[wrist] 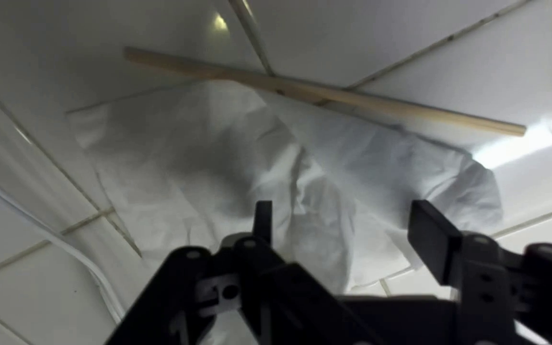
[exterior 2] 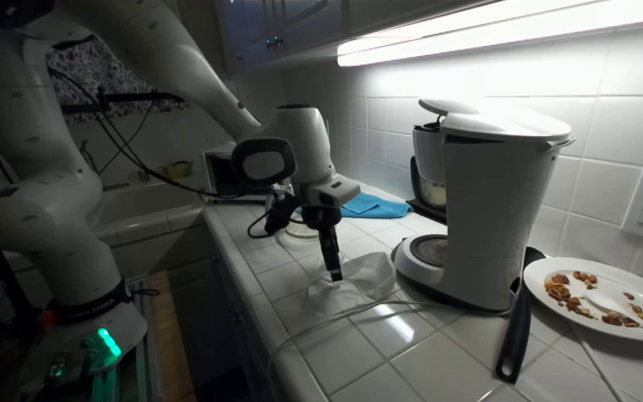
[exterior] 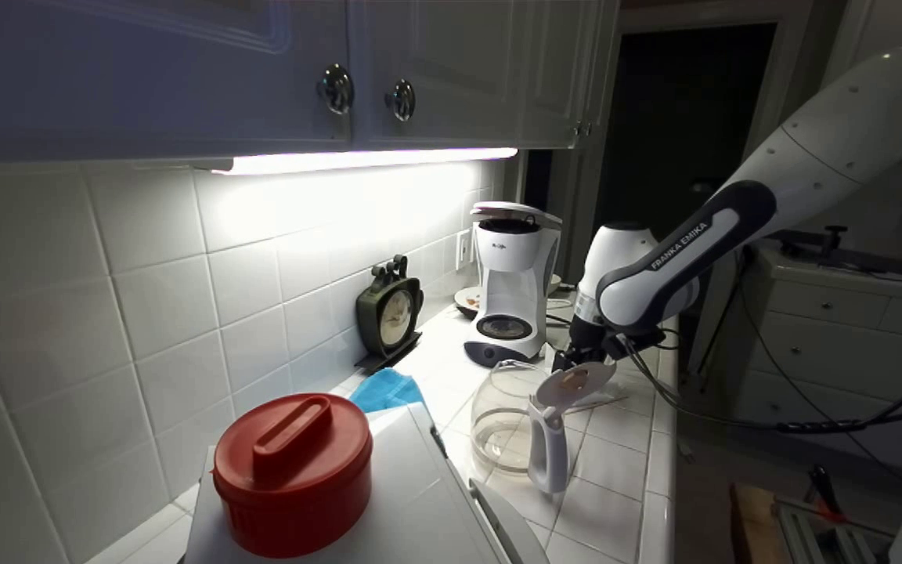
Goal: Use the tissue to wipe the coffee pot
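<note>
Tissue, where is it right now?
In an exterior view, the tissue lies crumpled on the tiled counter near the middle, just left of the coffee machine; the wrist view shows it at the open jaws, alongside a wooden stick.

Your gripper [wrist: 345, 227] is black, your tissue [wrist: 180, 148] white, your coffee pot [exterior: 500, 419] clear with a white handle [exterior: 550, 454] — the tub [exterior: 294, 474] is red, the cloth [exterior: 387, 388] bright blue.

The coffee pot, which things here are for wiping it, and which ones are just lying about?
For the job:
tissue
coffee pot
gripper

Just lying about:
blue cloth
wooden stick
coffee machine
white plate
red container
</note>
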Available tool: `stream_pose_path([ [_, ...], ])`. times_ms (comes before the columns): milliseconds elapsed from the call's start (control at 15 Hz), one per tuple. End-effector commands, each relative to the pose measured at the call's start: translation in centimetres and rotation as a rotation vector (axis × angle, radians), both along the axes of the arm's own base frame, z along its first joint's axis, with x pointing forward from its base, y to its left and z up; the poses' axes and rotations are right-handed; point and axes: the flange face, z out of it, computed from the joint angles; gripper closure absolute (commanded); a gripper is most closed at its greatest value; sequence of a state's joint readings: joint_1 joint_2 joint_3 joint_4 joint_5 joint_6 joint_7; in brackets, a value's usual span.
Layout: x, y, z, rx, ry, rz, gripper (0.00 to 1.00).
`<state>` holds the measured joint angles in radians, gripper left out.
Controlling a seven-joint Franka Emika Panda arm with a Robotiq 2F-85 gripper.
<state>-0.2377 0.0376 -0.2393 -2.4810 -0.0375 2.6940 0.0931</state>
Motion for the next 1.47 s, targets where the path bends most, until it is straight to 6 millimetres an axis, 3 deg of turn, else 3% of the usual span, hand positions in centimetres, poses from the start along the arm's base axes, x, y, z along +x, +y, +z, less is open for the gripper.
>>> stream_pose_path([
  [0,0.4,-0.3,-0.4,0.000,0.026,-0.020,0.56],
  [333,0.3,-0.3,-0.4,0.015,0.034,-0.033,0.91],
  [533,0.3,-0.3,-0.1,0.015,0.042,-0.039,0.99],
  [600,0.3,-0.5,0.3,-0.001,0.036,-0.042,0.69],
  [667,0.4,-0.7,0.8,-0.028,0.019,-0.041,0.73],
  [800,0.6,-1.4,1.6,-0.096,0.007,-0.033,0.67],
  [1000,1.0,-2.4,2.1,-0.165,0.006,-0.029,0.47],
  [1400,1.0,-2.2,0.5,-0.207,0.048,-0.027,0.04],
])
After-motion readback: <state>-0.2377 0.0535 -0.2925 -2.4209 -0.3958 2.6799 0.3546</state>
